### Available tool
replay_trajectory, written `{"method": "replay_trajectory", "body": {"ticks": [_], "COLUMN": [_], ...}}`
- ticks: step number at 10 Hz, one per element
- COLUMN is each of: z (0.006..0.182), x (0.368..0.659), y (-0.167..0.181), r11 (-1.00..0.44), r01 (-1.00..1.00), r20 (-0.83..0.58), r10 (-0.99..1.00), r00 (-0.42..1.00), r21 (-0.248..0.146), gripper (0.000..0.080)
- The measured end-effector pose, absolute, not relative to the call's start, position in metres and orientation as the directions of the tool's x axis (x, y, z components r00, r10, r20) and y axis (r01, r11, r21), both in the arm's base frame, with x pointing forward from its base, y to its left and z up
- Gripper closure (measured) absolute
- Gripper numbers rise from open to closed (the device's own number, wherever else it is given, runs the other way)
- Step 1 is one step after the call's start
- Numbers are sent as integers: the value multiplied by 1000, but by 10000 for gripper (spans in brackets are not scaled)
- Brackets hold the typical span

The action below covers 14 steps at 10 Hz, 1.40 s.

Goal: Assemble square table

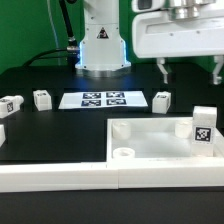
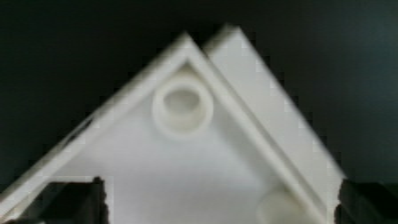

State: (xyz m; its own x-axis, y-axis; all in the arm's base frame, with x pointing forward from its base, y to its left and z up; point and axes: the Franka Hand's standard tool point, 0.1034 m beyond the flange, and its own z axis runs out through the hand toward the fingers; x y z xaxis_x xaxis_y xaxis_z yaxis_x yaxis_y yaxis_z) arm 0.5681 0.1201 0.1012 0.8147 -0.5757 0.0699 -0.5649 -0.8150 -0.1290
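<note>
Hovering wide open, the tool (image 1: 191, 72) grips nothing above the tabletop (image 1: 150, 143).

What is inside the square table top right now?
Inside the square table top: bare floor and round corner sockets, three empty. A tagged block rises at its near right corner, apparently in the fourth socket. The near rim hides some floor.

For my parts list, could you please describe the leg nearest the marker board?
Start at the flat marker board. Just off its end on the exterior view's right sits a short white leg with a black-white tag. The other legs on the black table lie off the opposite end.
</note>
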Motion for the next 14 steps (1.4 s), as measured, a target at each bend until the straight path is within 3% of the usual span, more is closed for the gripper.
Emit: {"method": "replay_trajectory", "body": {"ticks": [4, 6, 8, 11, 13, 14], "z": [99, 81, 69, 72, 69, 68], "x": [565, 529, 505, 502, 495, 488], "y": [113, 82, 55, 52, 62, 67], "r11": [-893, -912, -923, -914, -888, -870], "r01": [-436, -404, -380, -403, -454, -482], "r20": [76, -16, -123, -295, -415, -478], "r10": [-445, -404, -371, -372, -388, -381], "r00": [892, 914, 920, 880, 823, 791], "r21": [-110, -71, -65, -48, -69, -105], "gripper": [150, 150, 150, 150, 150, 150]}}
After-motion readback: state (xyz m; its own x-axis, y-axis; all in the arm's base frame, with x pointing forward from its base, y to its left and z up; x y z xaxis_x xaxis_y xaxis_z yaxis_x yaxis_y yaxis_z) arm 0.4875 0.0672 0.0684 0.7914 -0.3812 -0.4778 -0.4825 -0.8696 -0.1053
